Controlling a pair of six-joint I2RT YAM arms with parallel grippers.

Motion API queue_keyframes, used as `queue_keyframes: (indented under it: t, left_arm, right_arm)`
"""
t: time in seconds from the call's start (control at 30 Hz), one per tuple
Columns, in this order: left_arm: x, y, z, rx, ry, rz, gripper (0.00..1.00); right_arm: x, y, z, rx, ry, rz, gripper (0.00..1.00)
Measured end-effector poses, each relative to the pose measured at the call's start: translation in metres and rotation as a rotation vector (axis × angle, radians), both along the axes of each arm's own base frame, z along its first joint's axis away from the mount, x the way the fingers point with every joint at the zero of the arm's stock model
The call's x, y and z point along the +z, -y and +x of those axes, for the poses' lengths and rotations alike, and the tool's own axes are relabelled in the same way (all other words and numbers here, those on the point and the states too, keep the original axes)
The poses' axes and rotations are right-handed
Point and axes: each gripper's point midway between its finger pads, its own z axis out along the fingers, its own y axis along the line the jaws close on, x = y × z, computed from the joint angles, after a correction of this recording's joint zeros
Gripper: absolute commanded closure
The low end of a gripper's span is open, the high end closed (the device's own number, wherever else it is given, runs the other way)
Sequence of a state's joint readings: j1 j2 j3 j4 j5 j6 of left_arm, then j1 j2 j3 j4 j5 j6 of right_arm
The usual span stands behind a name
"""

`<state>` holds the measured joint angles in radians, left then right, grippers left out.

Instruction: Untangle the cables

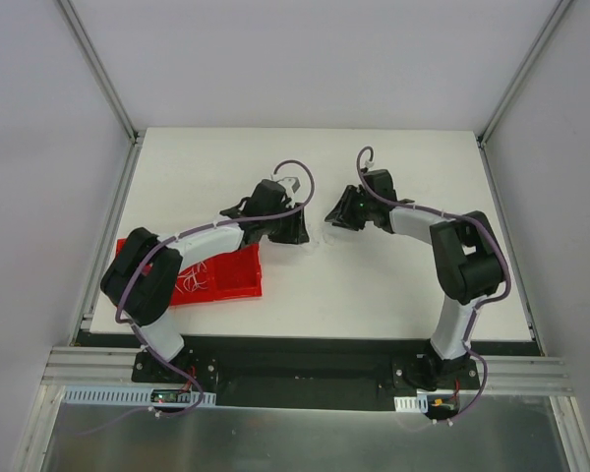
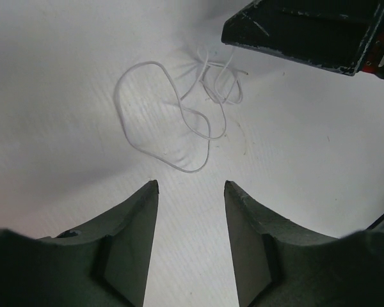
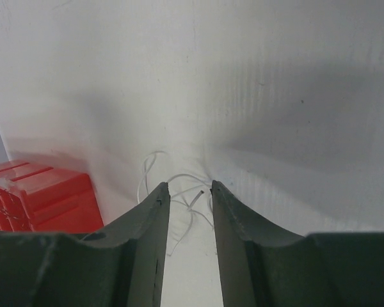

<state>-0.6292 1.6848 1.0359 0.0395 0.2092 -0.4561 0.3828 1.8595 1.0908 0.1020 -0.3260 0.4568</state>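
Cables (image 2: 193, 118): thin white loops | L gripper (image 2: 191, 185) open, empty | R gripper (image 3: 187, 185) ajar, empty

On my overhead feed I see a matte white rectangular tabletop (image 1: 374, 285) at centre frame, boxed in by plain pale grey wall panels (image 1: 39, 147) and slanting aluminium corner posts (image 1: 98, 69) at upper left and right, with a silver extruded rail (image 1: 88, 372) and a brushed metal sheet (image 1: 305, 442) along the bottom, all under soft, even light.
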Motion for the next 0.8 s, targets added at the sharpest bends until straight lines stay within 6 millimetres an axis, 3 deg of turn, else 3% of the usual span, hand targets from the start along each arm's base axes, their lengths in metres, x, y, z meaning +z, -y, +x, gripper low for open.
queue_keyframes:
  t: [0.1,0.33,0.43,0.67,0.8]
  left_arm:
    - [-0.001,-0.011,0.009,0.034,-0.015,0.014,0.61]
    - [-0.012,-0.026,0.037,0.094,-0.059,0.035,0.61]
    - [-0.018,-0.022,0.031,0.06,-0.083,0.035,0.58]
    - [-0.017,0.006,0.01,-0.095,-0.025,0.026,0.6]
    - [-0.021,0.004,-0.003,-0.126,-0.021,0.023,0.52]
  right_arm:
    - [-0.004,-0.003,0.003,-0.001,-0.001,0.01,0.67]
    - [-0.013,-0.012,0.003,0.01,-0.012,0.016,0.88]
    - [-0.015,-0.014,0.001,0.015,-0.015,0.016,0.99]
    - [-0.011,-0.015,0.001,0.013,-0.006,0.028,1.0]
    - [0.003,-0.01,-0.011,0.016,0.005,0.043,1.0]
